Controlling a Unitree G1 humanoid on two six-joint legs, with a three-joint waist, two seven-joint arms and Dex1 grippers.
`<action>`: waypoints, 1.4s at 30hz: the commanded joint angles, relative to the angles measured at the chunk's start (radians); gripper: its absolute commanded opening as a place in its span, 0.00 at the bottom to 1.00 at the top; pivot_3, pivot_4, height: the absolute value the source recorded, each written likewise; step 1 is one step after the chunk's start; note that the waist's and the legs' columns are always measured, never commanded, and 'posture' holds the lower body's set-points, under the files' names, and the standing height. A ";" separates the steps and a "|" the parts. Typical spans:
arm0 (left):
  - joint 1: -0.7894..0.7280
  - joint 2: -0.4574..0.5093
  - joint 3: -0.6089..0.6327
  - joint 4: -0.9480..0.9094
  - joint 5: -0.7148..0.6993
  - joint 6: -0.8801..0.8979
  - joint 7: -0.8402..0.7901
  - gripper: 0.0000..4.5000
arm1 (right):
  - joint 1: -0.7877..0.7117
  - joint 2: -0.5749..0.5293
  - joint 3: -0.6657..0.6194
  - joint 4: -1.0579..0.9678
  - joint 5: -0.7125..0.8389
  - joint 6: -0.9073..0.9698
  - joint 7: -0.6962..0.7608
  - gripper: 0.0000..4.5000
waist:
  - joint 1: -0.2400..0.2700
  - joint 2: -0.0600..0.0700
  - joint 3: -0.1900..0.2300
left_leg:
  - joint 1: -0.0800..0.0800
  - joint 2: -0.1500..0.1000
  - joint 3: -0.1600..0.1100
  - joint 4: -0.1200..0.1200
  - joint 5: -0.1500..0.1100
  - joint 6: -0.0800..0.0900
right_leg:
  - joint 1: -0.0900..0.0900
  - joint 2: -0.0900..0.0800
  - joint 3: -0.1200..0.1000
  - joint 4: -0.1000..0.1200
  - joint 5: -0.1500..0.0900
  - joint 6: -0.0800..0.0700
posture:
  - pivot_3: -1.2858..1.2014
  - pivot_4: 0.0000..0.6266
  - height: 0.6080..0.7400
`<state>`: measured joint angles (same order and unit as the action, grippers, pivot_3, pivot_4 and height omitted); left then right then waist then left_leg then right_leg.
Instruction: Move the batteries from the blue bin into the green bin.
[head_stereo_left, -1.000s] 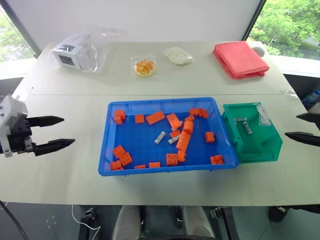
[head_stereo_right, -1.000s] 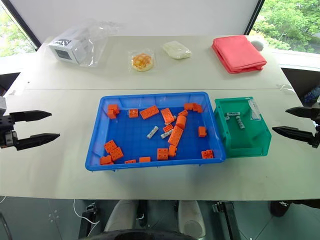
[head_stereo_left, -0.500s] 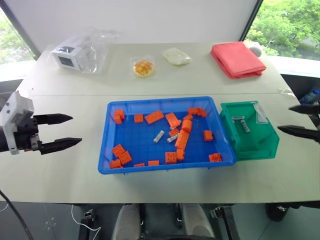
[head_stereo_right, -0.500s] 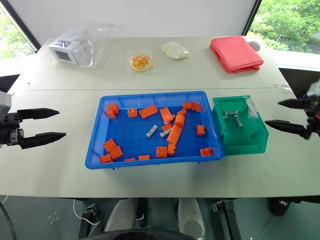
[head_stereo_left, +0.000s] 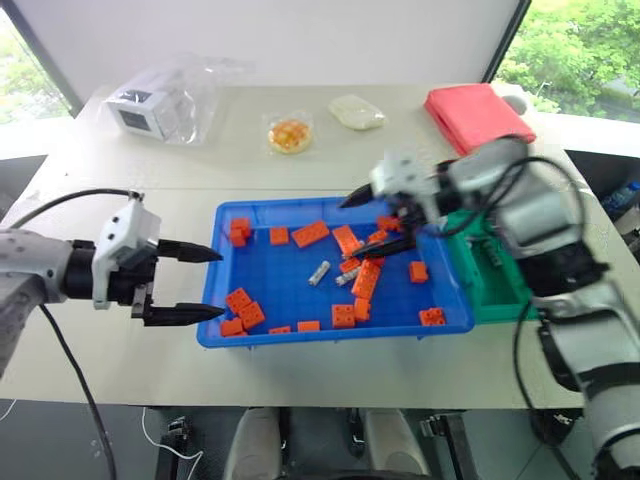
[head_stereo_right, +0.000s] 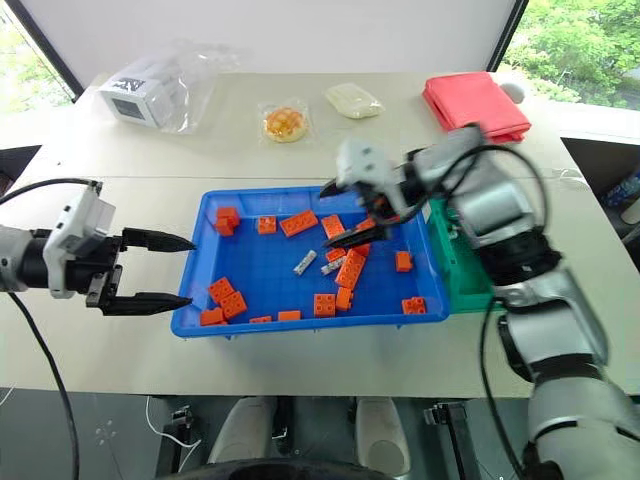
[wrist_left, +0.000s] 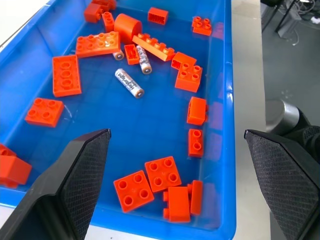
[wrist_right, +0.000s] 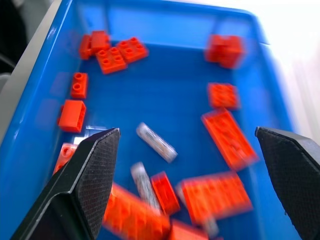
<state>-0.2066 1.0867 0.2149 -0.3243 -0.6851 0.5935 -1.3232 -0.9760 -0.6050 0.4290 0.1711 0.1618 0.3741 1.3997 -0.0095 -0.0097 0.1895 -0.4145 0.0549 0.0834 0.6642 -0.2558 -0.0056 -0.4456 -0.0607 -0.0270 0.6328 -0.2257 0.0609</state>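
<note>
Blue bin (head_stereo_left: 440, 310) under wide-open, empty right gripper (head_stereo_left: 372, 222), left gripper (head_stereo_left: 196, 283) open at its left rim, left wrist view catching three batteries (wrist_left: 129, 83) among orange bricks (wrist_left: 65, 75).

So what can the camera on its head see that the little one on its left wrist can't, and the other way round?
The head view takes in the whole table: the green bin, a red cloth, a bagged white box and both open grippers, left and right.

The left wrist view looks into the blue bin from close up: printing shows on a battery, and studs on the orange bricks.

Both show the blue bin, the bricks and loose batteries among them.
</note>
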 joint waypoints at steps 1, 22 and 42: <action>-0.025 -0.004 0.011 -0.021 -0.005 -0.006 0.017 1.00 | -0.028 0.034 0.049 0.066 -0.074 -0.070 0.016 0.99 | 0.002 0.000 0.000 | -0.001 -0.001 0.000 0.001 0.000 0.000 | 0.000 -0.001 0.000 0.000 -0.001 -0.001 | 0.52 0.24 0.95; -0.010 -0.025 0.045 -0.079 -0.049 0.028 0.106 1.00 | -0.039 0.257 0.128 0.434 -0.293 -0.301 -0.040 0.69 | -0.009 -0.002 -0.001 | 0.002 -0.001 -0.003 0.002 0.001 -0.001 | 0.002 0.000 -0.001 0.004 0.001 0.001 | 0.52 0.24 0.95; -0.196 -0.110 -0.148 0.064 0.030 -0.036 0.027 1.00 | 0.089 -0.192 -0.435 -0.288 0.045 0.535 -0.080 0.01 | 0.022 -0.002 0.000 | 0.001 -0.003 -0.003 0.002 0.001 -0.001 | 0.001 -0.003 -0.002 0.005 0.001 0.002 | 0.52 0.24 0.95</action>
<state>-0.3820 0.9760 0.0703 -0.2688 -0.6666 0.5824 -1.2801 -0.9113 -0.7440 0.0822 -0.0607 0.1751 0.8456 1.3266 0.0126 -0.0117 0.1892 -0.4136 0.0517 0.0795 0.6660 -0.2553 -0.0063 -0.4433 -0.0631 -0.0294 0.6358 -0.2253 0.0618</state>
